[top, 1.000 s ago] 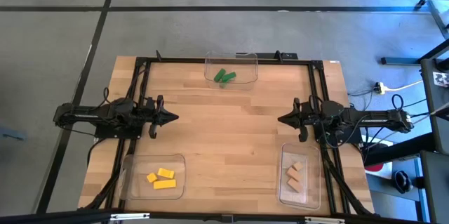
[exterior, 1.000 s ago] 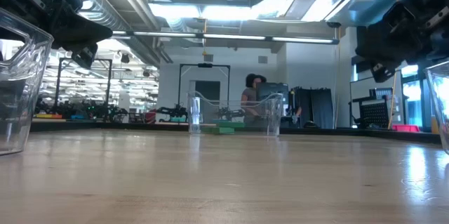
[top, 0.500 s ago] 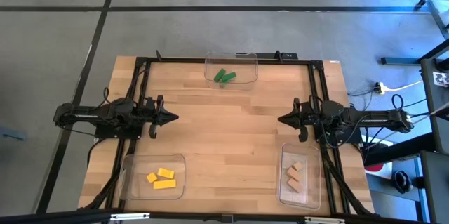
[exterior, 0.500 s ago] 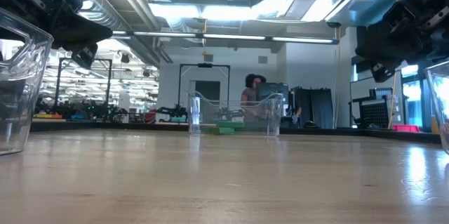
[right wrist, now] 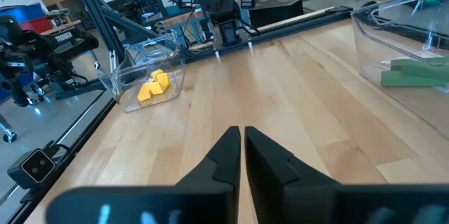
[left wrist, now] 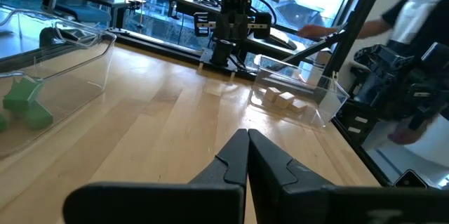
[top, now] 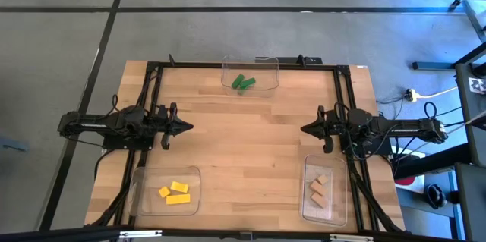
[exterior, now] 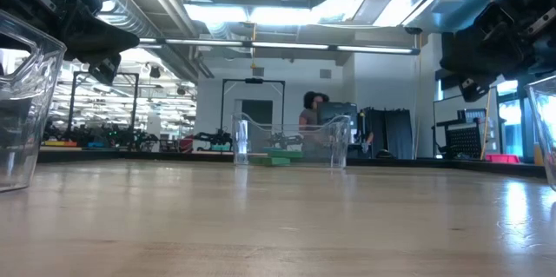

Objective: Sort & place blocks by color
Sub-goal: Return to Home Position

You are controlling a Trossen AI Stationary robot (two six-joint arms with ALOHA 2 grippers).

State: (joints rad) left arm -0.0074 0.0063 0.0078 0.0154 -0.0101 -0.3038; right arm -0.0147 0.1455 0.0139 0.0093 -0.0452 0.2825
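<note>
Green blocks (top: 243, 83) lie in the far tray (top: 266, 61), yellow blocks (top: 175, 193) and tan blocks (top: 319, 189) in near-corner trays (top: 152, 176) on the wooden table (top: 250, 151). Left gripper (top: 188, 127) and right gripper (top: 304, 129) hover at its sides, fingers together. A person (exterior: 311, 112) stands in the workshop behind.

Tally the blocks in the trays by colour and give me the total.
Yellow blocks: 3
Green blocks: 3
Tan blocks: 3
Total: 9
</note>
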